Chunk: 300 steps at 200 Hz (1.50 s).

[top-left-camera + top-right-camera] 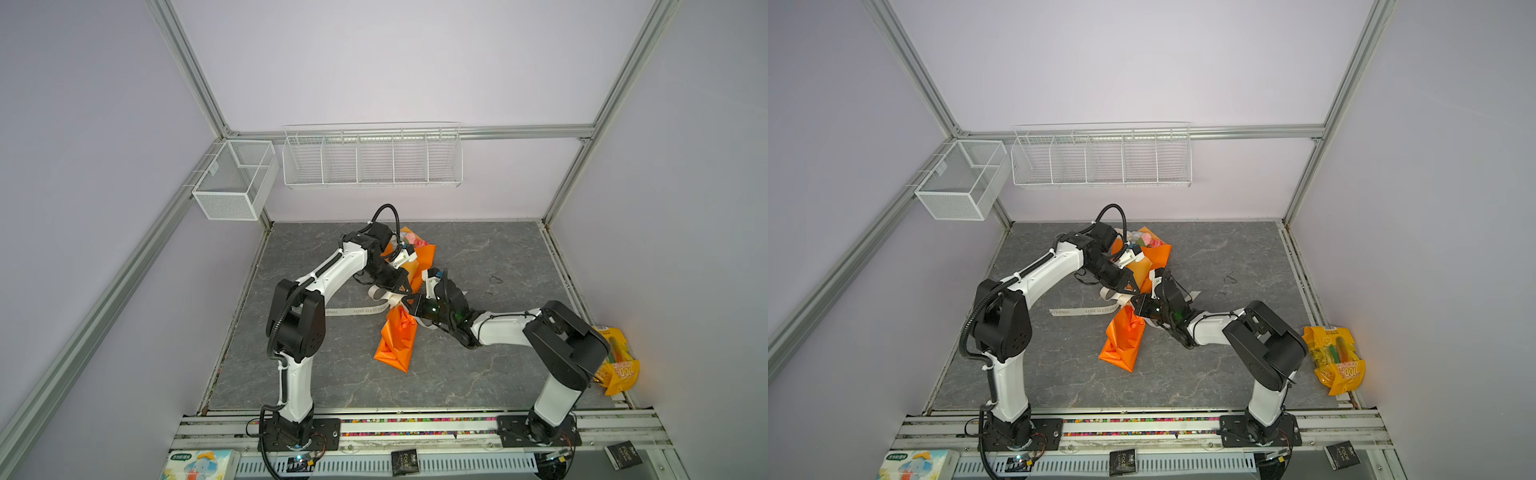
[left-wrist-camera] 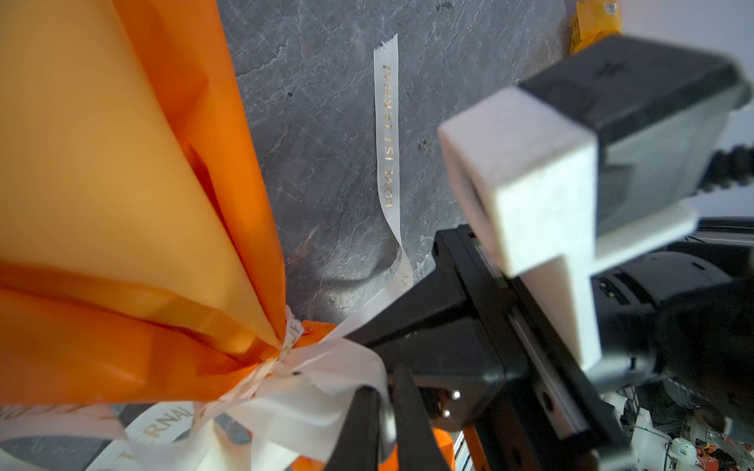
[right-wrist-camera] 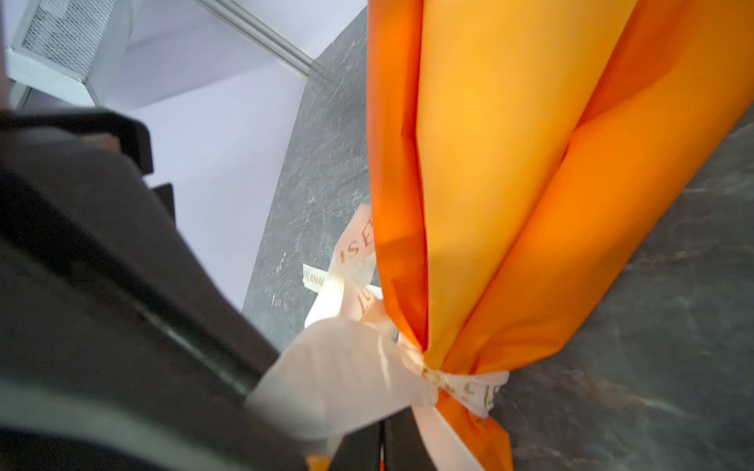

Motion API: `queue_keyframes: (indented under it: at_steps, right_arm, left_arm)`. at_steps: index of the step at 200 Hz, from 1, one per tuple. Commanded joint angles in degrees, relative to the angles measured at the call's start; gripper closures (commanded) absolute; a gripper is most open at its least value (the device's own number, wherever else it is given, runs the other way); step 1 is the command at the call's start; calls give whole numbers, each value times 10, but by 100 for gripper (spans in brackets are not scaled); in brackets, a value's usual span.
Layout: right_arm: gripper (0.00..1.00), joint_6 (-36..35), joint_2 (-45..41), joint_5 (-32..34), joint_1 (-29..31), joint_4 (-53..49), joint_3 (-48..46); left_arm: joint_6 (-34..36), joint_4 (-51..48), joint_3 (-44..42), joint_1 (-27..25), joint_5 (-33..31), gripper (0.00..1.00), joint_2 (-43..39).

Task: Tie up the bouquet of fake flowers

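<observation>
Only blooms of the bouquet of fake flowers (image 1: 410, 237) clear the orange wrap (image 1: 397, 340); left fingers (image 2: 357, 432), right fingers (image 2: 408, 318) both pinch ribbon (image 2: 387, 134).

On the grey stone-patterned table (image 1: 498, 365), midway between its left and right edges, lies the crinkled orange wrapping sheet (image 1: 397, 340), running from near the back edge toward the front edge. The bouquet of fake flowers (image 1: 409, 237), pink, cream and white, sits inside the sheet's rear end. The cream lettered ribbon (image 1: 357, 310) goes around the sheet's narrow middle, with one tail flat on the table toward the left edge. The left gripper (image 1: 404, 293) meets the knot from the back left, the right gripper (image 1: 409, 306) from the right. A yellow plastic snack bag (image 1: 619, 365) lies at the right edge near the front right corner. A white wire rack (image 1: 374, 166) hangs above the back edge, and a white mesh box (image 1: 232, 183) above the back left corner.
</observation>
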Motion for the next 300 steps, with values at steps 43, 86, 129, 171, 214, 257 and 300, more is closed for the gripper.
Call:
queue_keyframes:
  at_steps: [43,86,129,171,214,257,300]
  right_arm:
    - [93,21,61,23,-2,162,13]
    - [93,17,80,83,-3,246,-20]
    - [93,-19,95,92,-12,327,-30]
    - [93,-42,121,85,-14,375,-31]
    - [93,-74,139,73,-17,383,-26]
    - [93,-93,155,67,-20,383,-12]
    - [93,-112,153,77,-22,362,-5]
  left_arm:
    - [-6,1,7,5,22,89,-6]
    - [-8,-4,10,6,19,89,-3]
    - [-6,-1,-10,10,16,86,-8]
    - [5,19,-36,23,80,76,-26]
    - [-7,64,-73,53,129,66,-70]
    - [-6,81,-97,63,154,64,-101]
    - [-107,210,-150,110,89,67,-126]
